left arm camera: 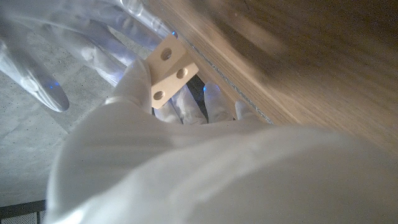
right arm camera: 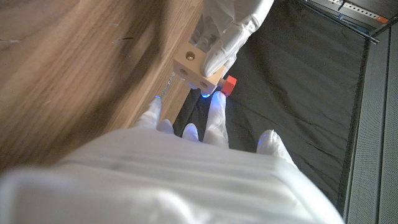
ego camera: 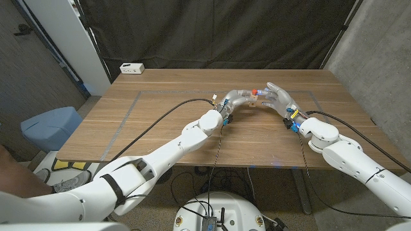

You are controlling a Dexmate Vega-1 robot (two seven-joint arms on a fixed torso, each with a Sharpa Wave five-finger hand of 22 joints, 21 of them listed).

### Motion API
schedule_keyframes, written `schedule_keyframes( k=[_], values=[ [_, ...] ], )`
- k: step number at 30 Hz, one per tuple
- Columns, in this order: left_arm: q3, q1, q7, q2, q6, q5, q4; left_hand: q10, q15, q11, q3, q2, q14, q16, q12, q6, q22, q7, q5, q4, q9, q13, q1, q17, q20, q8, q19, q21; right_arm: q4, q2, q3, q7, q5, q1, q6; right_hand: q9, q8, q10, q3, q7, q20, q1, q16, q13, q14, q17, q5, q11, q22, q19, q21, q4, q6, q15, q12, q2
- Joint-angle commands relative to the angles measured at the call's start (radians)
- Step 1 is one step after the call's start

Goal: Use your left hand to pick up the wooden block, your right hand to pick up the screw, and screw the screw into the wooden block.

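A wooden bench (ego camera: pixel 167 122) spans the middle of the frame, a pale taped outline marked across most of its top. A white power strip (ego camera: pixel 133 68) sits at its upper-left corner. Black curtains (ego camera: pixel 225 32) hang across the top of the frame. At left, a blue bin (ego camera: pixel 48 128) stands on the floor.
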Motion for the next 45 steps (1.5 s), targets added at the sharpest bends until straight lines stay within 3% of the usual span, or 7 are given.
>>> schedule_keyframes(
  k=[1, 33, 45],
  values=[
    [0.000, -0.011, -0.009, -0.009, -0.014, -0.006, 0.027, 0.014, -0.064, -0.006, 0.029, 0.060, 0.012, 0.001, 0.071, 0.068, 0.005, 0.056, 0.004, 0.026, 0.005, 0.093, -0.025, 0.002, 0.004, 0.008, 0.005, 0.007, -0.010, -0.005, 0.002, -0.004, 0.001, -0.006, -0.007, 0.005, 0.006, 0.016, 0.010, 0.001, 0.007, 0.002, 0.005, 0.002, 0.010, 0.000, 0.009, -0.002, 0.002, 0.007, 0.009, 0.000, 0.020, -0.001, 0.008, 0.010],
    [0.000, -0.010, -0.011, -0.004, -0.009, -0.007, 0.018, 0.016, -0.065, -0.007, 0.028, 0.060, 0.013, 0.002, 0.071, 0.070, 0.005, 0.055, 0.004, 0.026, 0.005, 0.091, -0.024, 0.003, 0.002, 0.009, 0.006, 0.007, 0.003, -0.038, -0.009, 0.104, 0.021, 0.011, 0.009, 0.005, 0.011, 0.049, 0.018, -0.001, 0.009, 0.003, 0.002, 0.002, 0.012, 0.000, 0.009, -0.022, 0.001, 0.008, 0.007, -0.002, 0.078, -0.009, 0.010, 0.012],
    [0.001, -0.011, -0.008, -0.005, -0.009, -0.003, 0.019, 0.015, -0.064, -0.005, 0.029, 0.060, 0.013, 0.001, 0.071, 0.070, 0.005, 0.055, 0.004, 0.026, 0.005, 0.091, -0.024, 0.002, 0.002, 0.009, 0.006, 0.007, -0.016, -0.043, 0.015, 0.059, 0.029, -0.022, 0.008, 0.005, 0.008, 0.064, 0.022, 0.001, 0.003, 0.004, 0.005, 0.002, 0.023, -0.001, 0.009, -0.022, 0.002, 0.015, 0.009, -0.002, 0.084, -0.012, 0.011, 0.014]
  ],
)
